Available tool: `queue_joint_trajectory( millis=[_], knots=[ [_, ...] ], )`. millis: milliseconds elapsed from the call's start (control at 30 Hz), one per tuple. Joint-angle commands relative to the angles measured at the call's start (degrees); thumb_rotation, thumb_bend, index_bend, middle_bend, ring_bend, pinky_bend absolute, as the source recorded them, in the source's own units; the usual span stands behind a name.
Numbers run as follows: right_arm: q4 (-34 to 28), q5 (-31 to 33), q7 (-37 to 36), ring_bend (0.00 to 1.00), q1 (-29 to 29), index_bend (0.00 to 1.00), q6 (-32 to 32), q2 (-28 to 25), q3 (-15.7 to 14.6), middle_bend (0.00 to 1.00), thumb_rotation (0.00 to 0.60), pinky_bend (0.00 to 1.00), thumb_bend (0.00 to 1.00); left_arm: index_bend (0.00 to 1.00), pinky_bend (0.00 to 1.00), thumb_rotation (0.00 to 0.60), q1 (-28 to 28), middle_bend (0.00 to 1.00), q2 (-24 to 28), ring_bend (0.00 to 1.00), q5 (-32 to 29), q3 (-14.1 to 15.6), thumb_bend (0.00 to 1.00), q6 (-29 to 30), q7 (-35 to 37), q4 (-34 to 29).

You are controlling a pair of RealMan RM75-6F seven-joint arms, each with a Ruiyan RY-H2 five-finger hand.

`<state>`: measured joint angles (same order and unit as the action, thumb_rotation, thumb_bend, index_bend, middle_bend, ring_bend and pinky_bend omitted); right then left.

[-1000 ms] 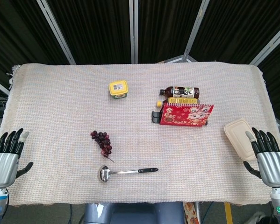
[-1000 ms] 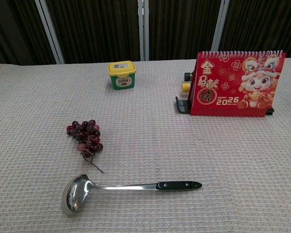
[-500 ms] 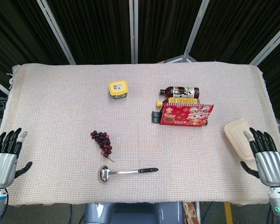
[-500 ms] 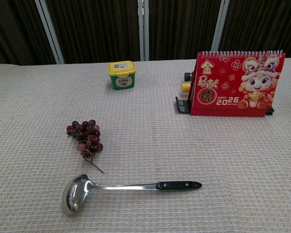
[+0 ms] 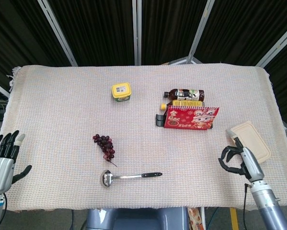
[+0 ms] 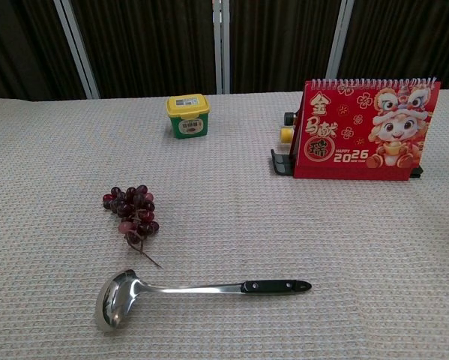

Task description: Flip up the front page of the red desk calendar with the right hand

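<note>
The red desk calendar (image 5: pixel 191 118) stands upright on the cloth right of centre, its front page with a lion-dance cartoon and "2026" facing me; the chest view shows the calendar (image 6: pixel 370 131) at the right with its spiral binding on top. My right hand (image 5: pixel 237 158) hovers near the table's front right, well to the front-right of the calendar and apart from it. It is turned side-on, with its fingers loosely bent toward the left and nothing in them. My left hand (image 5: pixel 3 160) is at the front left edge, fingers spread, empty. Neither hand appears in the chest view.
Two bottles (image 5: pixel 184 93) lie just behind the calendar. A beige lidded box (image 5: pixel 251 139) sits right beside my right hand. A yellow tub (image 5: pixel 121 91), a grape bunch (image 5: pixel 104 143) and a steel ladle (image 5: pixel 129 177) lie to the left and front.
My right hand has moved left and inward over the table, turning from palm-down and flat to side-on with bent fingers. The left hand has stayed at the left edge.
</note>
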<state>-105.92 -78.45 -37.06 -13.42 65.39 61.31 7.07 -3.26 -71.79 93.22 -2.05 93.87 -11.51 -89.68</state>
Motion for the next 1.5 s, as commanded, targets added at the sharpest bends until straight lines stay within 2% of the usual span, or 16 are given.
queue_joint_trajectory(
  millis=[33, 167, 467, 867, 1500],
  knots=[
    [-5.2, 10.1, -10.6, 0.65, -7.2, 0.0, -14.1, -1.9, 3.5, 0.62, 0.6, 0.54, 0.33, 0.0, 0.0, 0.6, 0.1, 0.0, 0.2, 0.0, 0.4, 0.0, 0.17, 0.4, 0.2, -0.1],
    [-3.7, 15.0, -14.7, 0.67, -9.9, 0.0, -19.9, -0.4, 5.4, 0.64, 0.6, 0.54, 0.35, 0.0, 0.0, 0.6, 0.1, 0.0, 0.3, 0.0, 0.7, 0.0, 0.17, 0.7, 0.7, -0.2],
    [2.1, 23.2, -15.4, 0.67, -14.4, 0.0, -27.7, 3.4, 7.3, 0.64, 0.6, 0.54, 0.37, 0.0, 0.0, 0.6, 0.1, 0.0, 0.6, 0.0, 1.2, -0.1, 0.17, 1.0, 1.3, -0.5],
    [7.9, 30.1, -14.5, 0.67, -15.1, 0.0, -30.4, 7.7, 7.7, 0.64, 0.6, 0.53, 0.37, 0.0, 0.0, 0.6, -0.3, 0.0, 0.7, 0.0, 1.3, -0.2, 0.17, 0.5, 1.6, -0.6],
    [15.5, 35.2, -12.8, 0.67, -16.0, 0.0, -35.6, 11.4, 9.9, 0.64, 0.6, 0.53, 0.37, 0.0, 0.0, 0.6, -0.6, 0.0, 0.4, 0.0, 1.8, 0.1, 0.17, -0.2, 1.3, -0.7]
  ],
)
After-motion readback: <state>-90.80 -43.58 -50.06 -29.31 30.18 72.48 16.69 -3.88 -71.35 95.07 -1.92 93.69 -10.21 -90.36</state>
